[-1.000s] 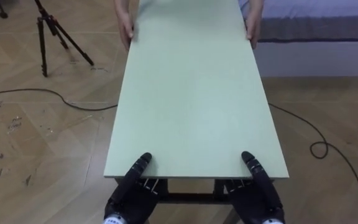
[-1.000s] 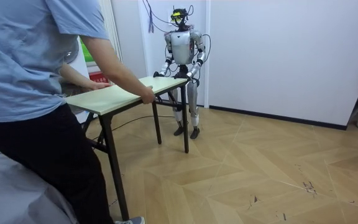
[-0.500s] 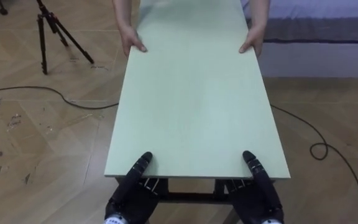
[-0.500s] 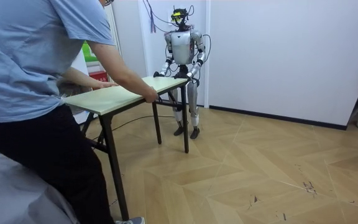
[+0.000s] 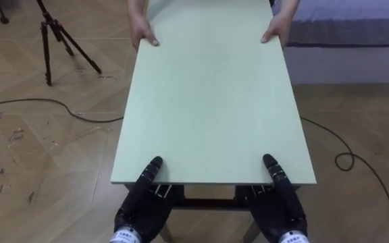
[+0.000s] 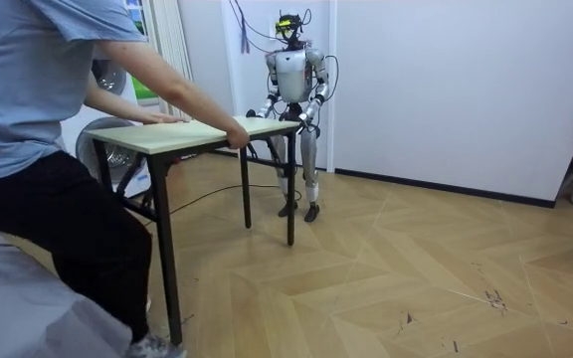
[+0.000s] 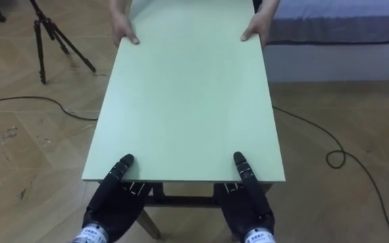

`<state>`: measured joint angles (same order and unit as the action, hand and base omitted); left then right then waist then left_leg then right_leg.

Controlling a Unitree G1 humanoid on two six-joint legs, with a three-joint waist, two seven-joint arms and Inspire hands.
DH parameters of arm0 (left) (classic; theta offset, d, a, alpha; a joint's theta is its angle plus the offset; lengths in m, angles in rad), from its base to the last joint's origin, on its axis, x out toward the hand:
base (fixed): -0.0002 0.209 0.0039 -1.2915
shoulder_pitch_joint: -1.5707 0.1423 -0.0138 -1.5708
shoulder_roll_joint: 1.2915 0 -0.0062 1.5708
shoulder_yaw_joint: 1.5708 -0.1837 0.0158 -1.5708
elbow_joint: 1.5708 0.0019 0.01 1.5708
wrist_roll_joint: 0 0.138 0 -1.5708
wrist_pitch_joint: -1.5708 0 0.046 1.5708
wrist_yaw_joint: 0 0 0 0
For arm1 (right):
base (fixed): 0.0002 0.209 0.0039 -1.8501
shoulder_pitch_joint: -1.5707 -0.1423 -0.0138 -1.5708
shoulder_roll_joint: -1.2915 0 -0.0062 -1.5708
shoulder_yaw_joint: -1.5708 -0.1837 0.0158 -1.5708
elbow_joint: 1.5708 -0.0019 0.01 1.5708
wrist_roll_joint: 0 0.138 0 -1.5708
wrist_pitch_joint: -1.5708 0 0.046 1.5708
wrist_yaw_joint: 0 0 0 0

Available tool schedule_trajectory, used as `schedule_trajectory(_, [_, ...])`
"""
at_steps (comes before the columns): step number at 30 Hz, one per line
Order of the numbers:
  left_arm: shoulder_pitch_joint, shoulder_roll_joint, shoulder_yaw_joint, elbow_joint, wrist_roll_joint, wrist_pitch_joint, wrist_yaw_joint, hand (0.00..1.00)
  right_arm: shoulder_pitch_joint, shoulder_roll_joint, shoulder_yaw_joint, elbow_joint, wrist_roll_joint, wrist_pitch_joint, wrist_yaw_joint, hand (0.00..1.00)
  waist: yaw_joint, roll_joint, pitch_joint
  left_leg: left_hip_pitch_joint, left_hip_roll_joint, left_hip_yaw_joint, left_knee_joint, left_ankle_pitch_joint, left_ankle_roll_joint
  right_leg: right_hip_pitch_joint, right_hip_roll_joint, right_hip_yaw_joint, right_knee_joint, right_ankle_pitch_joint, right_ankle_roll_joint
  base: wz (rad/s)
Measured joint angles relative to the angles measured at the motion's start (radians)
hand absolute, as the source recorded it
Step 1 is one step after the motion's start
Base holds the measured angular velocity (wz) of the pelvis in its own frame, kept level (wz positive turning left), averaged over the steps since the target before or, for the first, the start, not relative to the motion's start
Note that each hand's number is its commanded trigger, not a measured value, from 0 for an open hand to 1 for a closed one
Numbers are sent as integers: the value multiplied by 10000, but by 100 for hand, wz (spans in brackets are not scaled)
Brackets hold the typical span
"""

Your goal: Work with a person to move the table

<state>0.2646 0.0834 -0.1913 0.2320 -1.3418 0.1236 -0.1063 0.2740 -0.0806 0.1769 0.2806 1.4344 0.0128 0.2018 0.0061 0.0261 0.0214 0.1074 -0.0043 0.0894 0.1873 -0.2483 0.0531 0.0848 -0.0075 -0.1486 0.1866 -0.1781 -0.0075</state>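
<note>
At the near short end of the table (image 5: 211,101) the robot stands facing down its length, with a white wall close behind it in the room view. The pale green top runs straight away from the head camera.

- Left hand (image 5: 140,208): at the near edge, toward the left corner, palm below the top. Cannot tell whether it is closed on the edge.
- Right hand (image 5: 280,208): same placement toward the right corner. Grip likewise cannot be told.
- Person (image 6: 38,119): at the far end, leaning forward, one hand (image 5: 140,30) on one long side edge, the other (image 5: 277,27) opposite, thumbs on top of the board.
- Tripod (image 5: 56,34) on the wooden floor left of the table, cable (image 5: 46,102) near it.
- Bed (image 5: 343,34) beside the far right corner.
</note>
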Motion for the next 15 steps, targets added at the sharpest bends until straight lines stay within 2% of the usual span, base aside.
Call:
schedule_trajectory(5, [24,1,6,0,94,-7,-136,100,17,-12,7,-11,-10,-25,62,100,28,92,-27,-52,2,7,16,0,0,-47,-14,-33,13,2,-3,0])
schedule_trajectory(11, [161,-33,20,-232,155,-7,-148,100,38,-61,-2,-191,-33,-34,57,100,69,77,-49,-170,2,41,107,1,0,-193,-25,-39,14,1,-3,-2])
schedule_trajectory(15, [624,-45,8,-840,189,-6,-148,100,396,-112,27,-715,-3,-16,30,100,76,74,-51,-150,17,37,85,2,-1,-195,-17,-31,-6,2,-2,0])
